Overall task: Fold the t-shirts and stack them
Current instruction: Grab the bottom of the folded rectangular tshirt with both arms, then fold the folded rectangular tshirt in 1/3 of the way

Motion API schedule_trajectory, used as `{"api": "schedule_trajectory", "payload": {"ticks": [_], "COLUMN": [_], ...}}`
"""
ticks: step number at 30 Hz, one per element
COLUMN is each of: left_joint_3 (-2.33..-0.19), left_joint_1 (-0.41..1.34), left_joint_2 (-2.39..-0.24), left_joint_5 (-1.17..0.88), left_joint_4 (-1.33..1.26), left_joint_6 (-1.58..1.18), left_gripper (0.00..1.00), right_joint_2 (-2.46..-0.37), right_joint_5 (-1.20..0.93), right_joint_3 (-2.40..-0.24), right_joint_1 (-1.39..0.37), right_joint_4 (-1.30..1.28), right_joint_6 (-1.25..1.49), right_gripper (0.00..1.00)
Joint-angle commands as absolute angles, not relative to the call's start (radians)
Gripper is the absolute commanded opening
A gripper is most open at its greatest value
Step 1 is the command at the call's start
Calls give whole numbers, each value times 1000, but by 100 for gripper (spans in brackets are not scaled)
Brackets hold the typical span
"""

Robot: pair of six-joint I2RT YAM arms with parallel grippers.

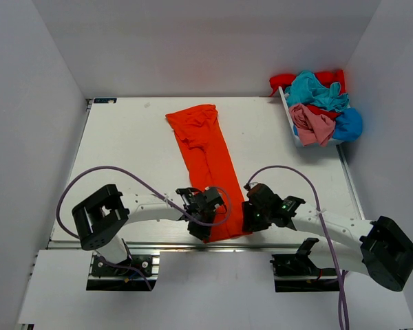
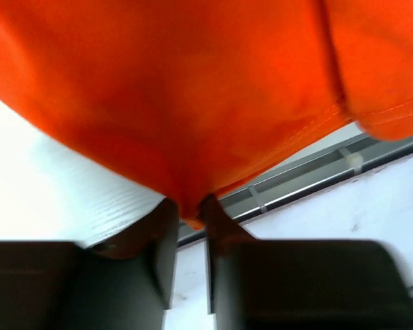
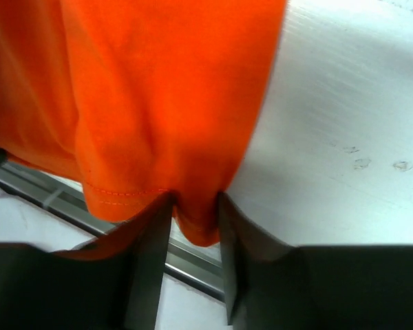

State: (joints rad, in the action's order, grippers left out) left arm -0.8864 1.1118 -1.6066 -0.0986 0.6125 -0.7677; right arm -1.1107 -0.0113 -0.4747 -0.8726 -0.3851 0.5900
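Note:
The bright orange-red t-shirt (image 1: 208, 158) lies folded into a long narrow strip down the middle of the white table (image 1: 131, 151), its near end at the front edge. My left gripper (image 1: 205, 221) is shut on the near left corner of that end; the cloth (image 2: 193, 103) bunches between its tips (image 2: 189, 210). My right gripper (image 1: 251, 218) is shut on the near right corner; the cloth (image 3: 158, 103) is pinched between its tips (image 3: 195, 206). The other t-shirts, teal (image 1: 316, 89), pink (image 1: 312, 124), red (image 1: 286, 81) and blue (image 1: 349, 125), lie crumpled at the far right.
The crumpled shirts fill a white bin (image 1: 289, 113) at the table's far right corner. A metal rail (image 1: 193, 245) runs along the table's front edge, also in the left wrist view (image 2: 310, 175) and the right wrist view (image 3: 48, 196). White walls enclose three sides.

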Motion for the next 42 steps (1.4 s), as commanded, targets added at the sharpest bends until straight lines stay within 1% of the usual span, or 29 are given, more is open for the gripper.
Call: {"api": "schedule_trajectory", "payload": {"ticks": [1,2,3,4,5,6,7,8,11,15,18,21,22,29,32,35,41,42], "left_joint_3": [-916,-925,-925,-934,-943,-943,-953,-963,-972,-982,-994,-1035,-1035,-1081,-1091,-1101,-1175,-1175], "left_joint_1": [1141,1141,1152,1152,1152,1161,1161,1161,1170,1144,1135,1112,1092,965,907,862,752,740], "left_joint_2": [-1603,-1603,-1603,-1603,-1612,-1612,-1612,-1612,-1577,-1503,-1457,-1457,-1457,-1457,-1448,-1448,-1516,-1516], "left_joint_5": [-60,-60,-60,-60,-60,-60,-70,-71,-71,-46,38,98,154,259,307,307,311,311], "left_joint_4": [646,646,646,655,655,655,655,655,646,646,649,692,709,664,653,609,620,605], "left_joint_6": [-782,-782,-782,-782,-782,-773,-764,-764,-742,-733,-724,-736,-750,-750,-712,-670,-621,-605], "left_gripper": [28,24,16,10,7,0,0,0,0,0,0,0,0,0,0,0,0,0], "right_joint_2": [-1111,-1112,-1117,-1103,-1101,-1097,-1095,-1094,-1094,-1104,-1120,-1173,-1189,-1334,-1386,-1439,-1563,-1593], "right_joint_5": [-38,-40,-44,-46,-49,-55,-57,-57,-54,-28,82,153,181,328,351,356,302,292], "right_joint_3": [-462,-465,-468,-469,-472,-482,-485,-488,-511,-572,-650,-713,-757,-937,-1001,-1054,-1190,-1239], "right_joint_1": [-877,-873,-876,-876,-876,-876,-876,-877,-874,-871,-873,-868,-865,-830,-805,-784,-732,-730], "right_joint_4": [-370,-370,-373,-376,-380,-383,-382,-380,-367,-364,-391,-400,-400,-411,-400,-393,-354,-357], "right_joint_6": [594,597,598,592,594,583,581,578,566,545,538,551,546,526,500,454,376,370], "right_gripper": [28,25,22,13,11,9,4,4,0,0,0,0,0,0,0,0,0,0]}}
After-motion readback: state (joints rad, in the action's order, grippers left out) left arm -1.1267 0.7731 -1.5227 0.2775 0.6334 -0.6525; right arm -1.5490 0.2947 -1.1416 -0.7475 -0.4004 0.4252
